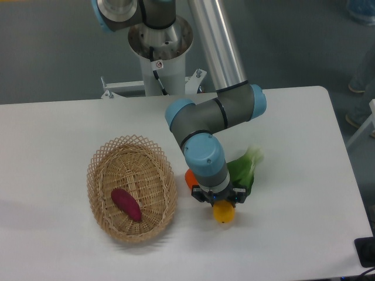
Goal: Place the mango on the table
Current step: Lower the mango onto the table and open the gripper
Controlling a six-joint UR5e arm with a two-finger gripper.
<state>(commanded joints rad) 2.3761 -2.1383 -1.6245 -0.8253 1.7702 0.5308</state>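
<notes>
From the fixed camera, a white table (64, 126) with rounded corners is seen from above, with the arm's base mounted behind its far edge. The arm (217, 111) is folded down over the middle of the table, its blue-capped wrist pointing straight downward. The gripper (220, 204) is closed around the mango (224, 213); the top of the fruit is hidden between the fingers, and only its yellow-orange lower part is seen below them. Whether the mango is touching the table or is held just above it cannot be told from this view.

Just to the left of the gripper, an orange (190, 178) is seen, largely covered by the wrist. Just to the right, a leafy green vegetable (245, 170) with a pale stalk is lying on the table, partly hidden behind the wrist. Further left, an oval woven basket (101, 170) is standing on the table, well apart from the mango. A purple-red sweet potato (126, 204) is lying inside it, toward the near side, at a slant.

At the lower right corner of the table, a dark object is cut off by the frame edge.
</notes>
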